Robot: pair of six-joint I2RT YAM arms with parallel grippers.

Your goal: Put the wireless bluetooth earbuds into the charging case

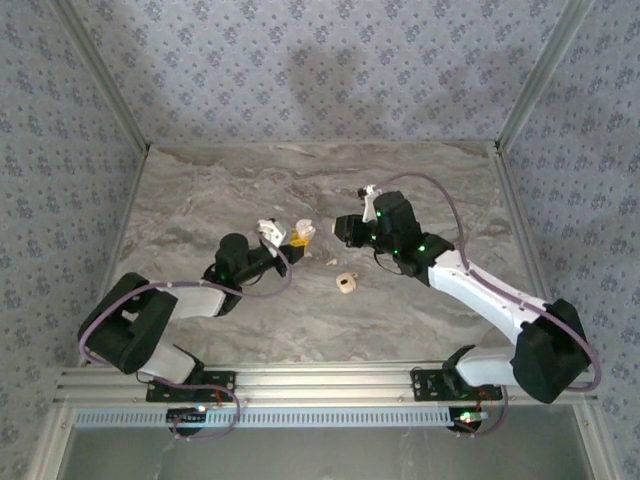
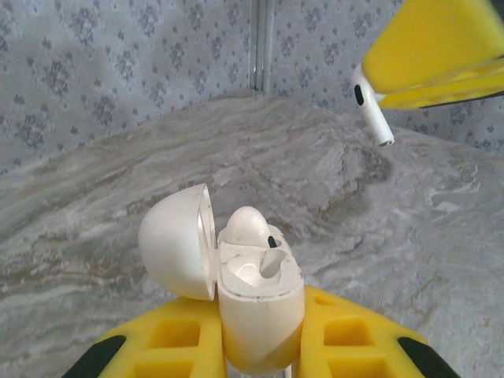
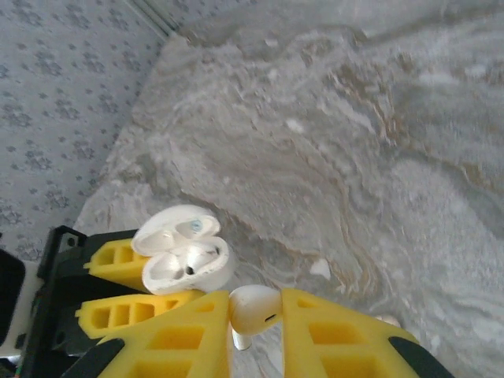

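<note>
My left gripper (image 2: 260,335) is shut on the white charging case (image 2: 260,307) and holds it upright, its lid (image 2: 175,240) swung open to the left. One earbud (image 2: 247,224) sits in the far slot; the near slot (image 2: 272,264) is empty. My right gripper (image 3: 257,315) is shut on the second earbud (image 3: 255,307), stem pointing down. That earbud (image 2: 370,106) hangs above and to the right of the open case (image 3: 187,261) (image 1: 306,232), apart from it. From above, the left gripper (image 1: 272,240) and the right gripper face each other at mid-table with a gap between them.
A tan rounded object (image 1: 346,284) lies on the marble table (image 1: 420,190) just in front of the grippers. A small white bit (image 1: 331,262) lies between it and them, also on the table (image 3: 320,269) below the right gripper. Patterned walls enclose three sides.
</note>
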